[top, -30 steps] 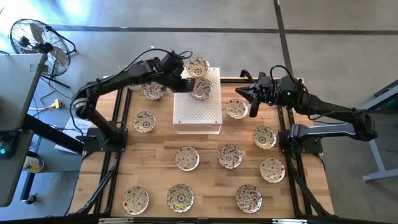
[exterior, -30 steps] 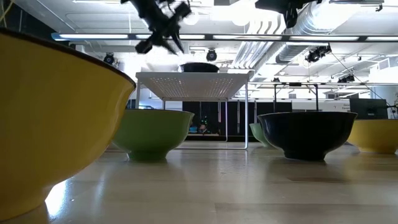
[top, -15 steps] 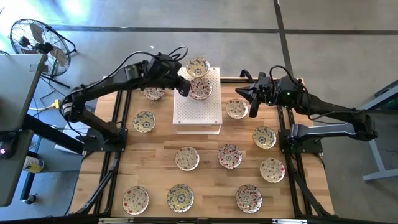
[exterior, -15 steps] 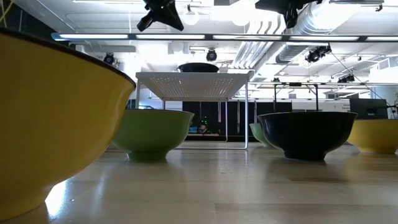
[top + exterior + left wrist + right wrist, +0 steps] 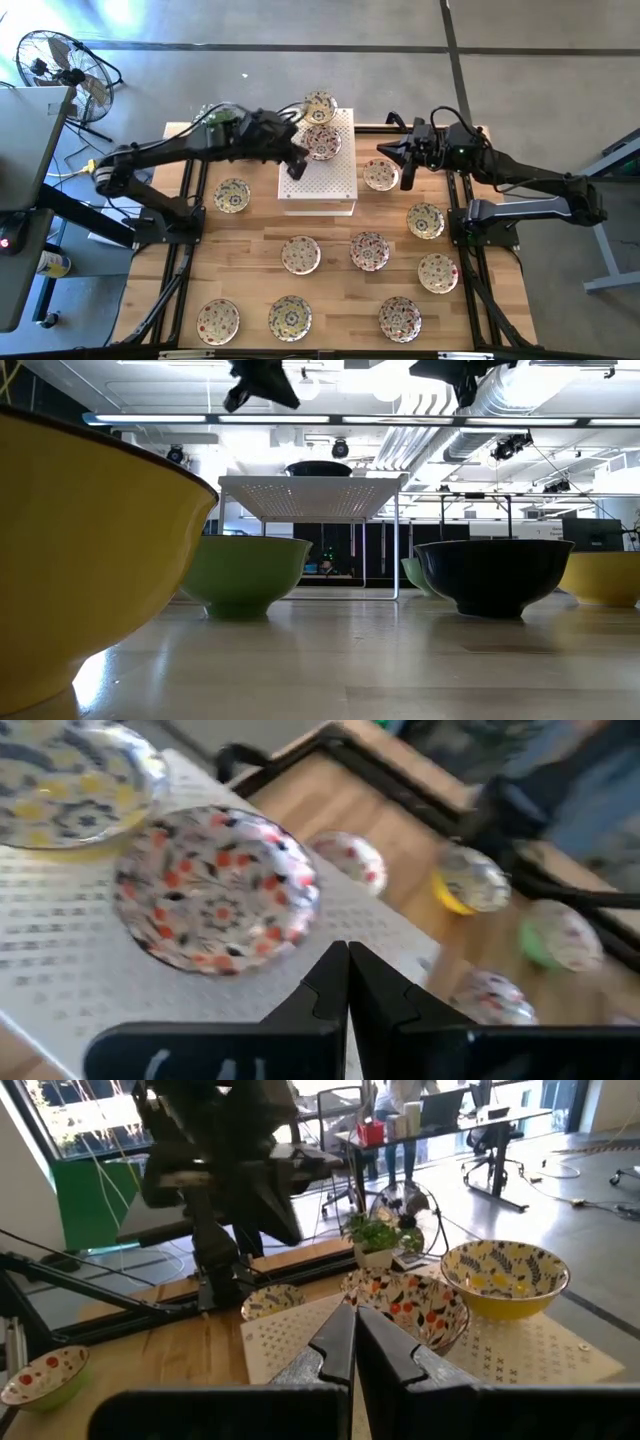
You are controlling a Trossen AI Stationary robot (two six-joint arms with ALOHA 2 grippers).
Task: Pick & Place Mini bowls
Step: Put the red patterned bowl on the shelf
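Two mini bowls sit on the white perforated block [image 5: 317, 172]: a red-flowered one [image 5: 321, 142] [image 5: 215, 890] and a yellow-and-dark one [image 5: 319, 106] [image 5: 65, 780] behind it. Several more patterned bowls rest on the wooden table, among them one [image 5: 380, 174] by the right arm and one [image 5: 232, 195] left of the block. My left gripper [image 5: 297, 167] [image 5: 347, 970] hovers shut over the block's left part, just short of the red-flowered bowl. My right gripper [image 5: 388, 152] [image 5: 352, 1330] hangs shut in the air to the right of the block, pointing at it.
Bowls lie spread over the near half of the table [image 5: 330, 225], with bare wood between them. In the low view the block [image 5: 310, 495] stands raised on thin legs, and large-looking bowls [image 5: 245, 570] [image 5: 495, 575] stand before it. A fan [image 5: 60, 65] stands off the table's far left corner.
My left gripper has drawn back from the red-flowered bowl on the block, moving up and then toward the table's near edge along the block's left part. The bowl has stayed on the block. The right arm has kept still.
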